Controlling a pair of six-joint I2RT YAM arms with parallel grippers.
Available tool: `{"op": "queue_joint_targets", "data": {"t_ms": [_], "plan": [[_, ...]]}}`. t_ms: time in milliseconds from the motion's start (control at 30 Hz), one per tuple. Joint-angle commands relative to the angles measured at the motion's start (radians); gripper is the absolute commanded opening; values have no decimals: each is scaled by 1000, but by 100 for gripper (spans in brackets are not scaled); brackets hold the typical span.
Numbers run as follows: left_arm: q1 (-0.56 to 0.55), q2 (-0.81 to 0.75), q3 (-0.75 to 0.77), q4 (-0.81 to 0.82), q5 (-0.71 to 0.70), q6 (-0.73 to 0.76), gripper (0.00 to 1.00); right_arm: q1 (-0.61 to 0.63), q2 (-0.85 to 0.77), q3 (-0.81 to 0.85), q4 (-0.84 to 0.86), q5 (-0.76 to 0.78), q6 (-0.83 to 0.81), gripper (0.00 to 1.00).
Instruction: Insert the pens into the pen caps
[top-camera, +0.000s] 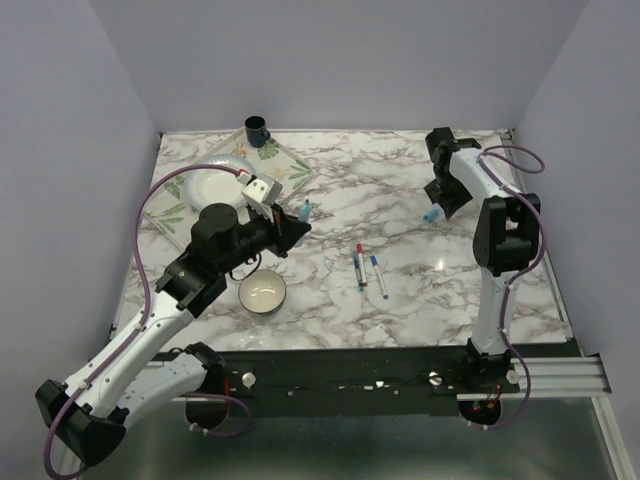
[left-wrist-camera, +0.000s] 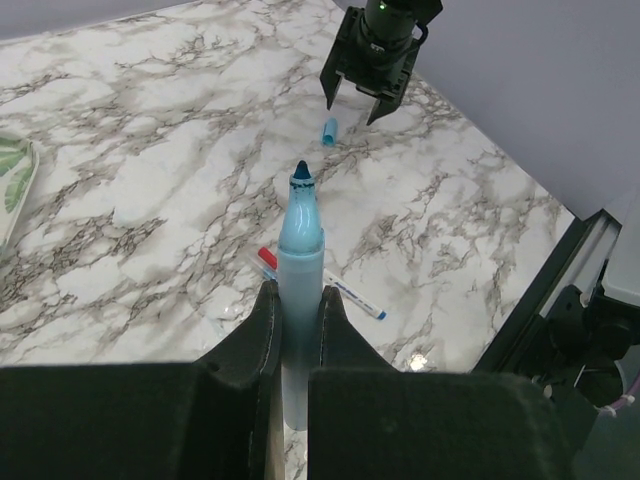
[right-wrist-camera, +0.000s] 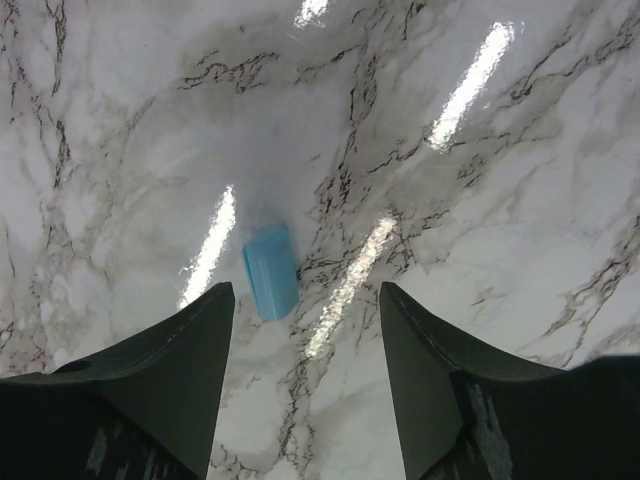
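My left gripper (left-wrist-camera: 296, 300) is shut on the thick light blue pen (left-wrist-camera: 300, 250), which stands out past the fingers with its dark tip bare. In the top view this pen (top-camera: 303, 210) hangs over the table left of centre. The light blue pen cap (right-wrist-camera: 270, 271) lies flat on the marble, just ahead of my right gripper (right-wrist-camera: 305, 300), close to its left finger. That gripper is open and touches nothing. From above, the cap (top-camera: 430, 215) sits under the right gripper (top-camera: 441, 207). Two thin white pens (top-camera: 358, 268) (top-camera: 378, 276) lie side by side mid-table.
A small white bowl (top-camera: 262, 292) sits near the front, beside the left arm. A white plate (top-camera: 212, 185) on a leaf-patterned tray (top-camera: 290, 165) and a dark cup (top-camera: 257, 128) are at the back left. Walls close in the table on three sides.
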Motion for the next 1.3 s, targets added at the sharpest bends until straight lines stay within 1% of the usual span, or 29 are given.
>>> {"op": "queue_joint_targets", "data": {"t_ms": [0,167,267,567,633,800,967,1267], "plan": [[-2,4,-7,20,-10,6,0,-1,68,60,-29,-4,40,67],[-2,-1,-10,23,-21,6,0,-1,105,88,-52,-30,71,67],[-2,4,-10,23,-21,8,0,-2,116,86,-38,-39,85,67],[-2,1,-9,23,-24,9,0,-2,124,83,-44,-21,111,64],[-1,-4,-9,22,-30,11,0,-1,122,85,-70,-21,120,64],[-1,-15,-10,20,-47,18,0,-1,96,45,-47,-36,82,61],[-1,-19,-10,17,-62,25,0,-1,102,54,-76,-51,54,59],[-1,-24,-12,16,-75,29,0,-2,82,17,-58,-48,-13,55]]}}
